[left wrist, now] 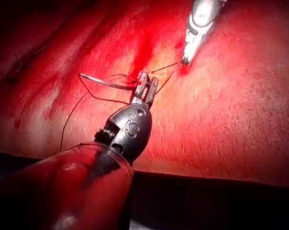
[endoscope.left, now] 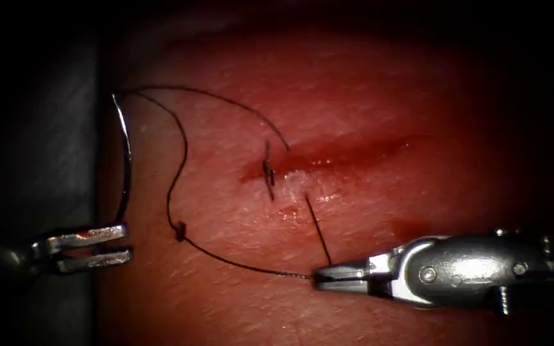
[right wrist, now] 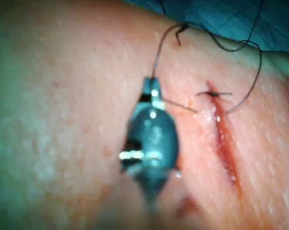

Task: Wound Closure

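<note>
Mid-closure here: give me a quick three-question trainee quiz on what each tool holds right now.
1. Multiple choice: the left tool grips A) the tissue, B) the curved steel needle, C) nothing.
2. True or false: the needle is buried in the reddish pork tissue.
3. Fill in: the right tool is shut on the thin black ____.

Key: 1 B, near the end away from the thread. 2 False: it lies free, left of the red cut. 3 thread.
</note>
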Robot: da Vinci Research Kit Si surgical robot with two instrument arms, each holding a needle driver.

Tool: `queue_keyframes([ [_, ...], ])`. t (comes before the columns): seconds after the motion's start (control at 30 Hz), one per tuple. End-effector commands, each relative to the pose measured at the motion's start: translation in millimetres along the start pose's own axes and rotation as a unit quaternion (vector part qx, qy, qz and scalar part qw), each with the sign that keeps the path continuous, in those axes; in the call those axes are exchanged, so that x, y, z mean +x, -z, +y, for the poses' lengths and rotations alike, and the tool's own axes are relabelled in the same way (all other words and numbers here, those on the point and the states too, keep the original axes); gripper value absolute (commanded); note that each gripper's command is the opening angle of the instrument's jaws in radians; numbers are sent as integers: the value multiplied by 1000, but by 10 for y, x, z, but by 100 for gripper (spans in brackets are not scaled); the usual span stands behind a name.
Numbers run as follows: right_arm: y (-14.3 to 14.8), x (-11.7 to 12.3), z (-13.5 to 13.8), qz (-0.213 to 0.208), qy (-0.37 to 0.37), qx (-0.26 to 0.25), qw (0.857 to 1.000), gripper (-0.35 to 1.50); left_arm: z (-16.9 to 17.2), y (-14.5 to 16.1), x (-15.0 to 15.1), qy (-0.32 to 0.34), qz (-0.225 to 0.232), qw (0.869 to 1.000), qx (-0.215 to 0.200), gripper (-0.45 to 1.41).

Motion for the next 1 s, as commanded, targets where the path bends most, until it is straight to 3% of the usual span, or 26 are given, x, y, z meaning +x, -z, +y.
queue_keyframes([
  [0.03, -9, 7, -17, 3, 0, 5, 1000, -35, 4, -7, -6, 1, 1, 1000, -2, -45],
  [0.5, -9, 58, -75, 3, 19, 52, 998, -35, 8, -2, -10, 4, 1, 1000, -2, -45],
  [0.77, -6, 59, -71, 5, 6, 51, 999, -35, 9, -2, -9, 4, 1, 1000, -1, -45],
  [0.8, -5, 57, -67, 12, 2, 45, 999, -23, 10, -1, -9, 4, 1, 1000, -1, -45],
  [0.83, -4, 54, -59, 26, -3, 31, 999, 27, 10, -1, -9, 4, 1, 1000, -1, -45],
  [0.87, -3, 51, -53, 36, -8, 21, 999, 59, 10, -1, -9, 4, 1, 1000, -1, -45],
  [0.9, -2, 44, -39, 45, -16, 0, 999, 108, 10, -1, -9, 4, 0, 1000, -1, -45],
  [1.0, 0, 36, -28, 36, -21, -12, 999, 113, 9, -1, -9, 4, 0, 1000, -1, -45],
])
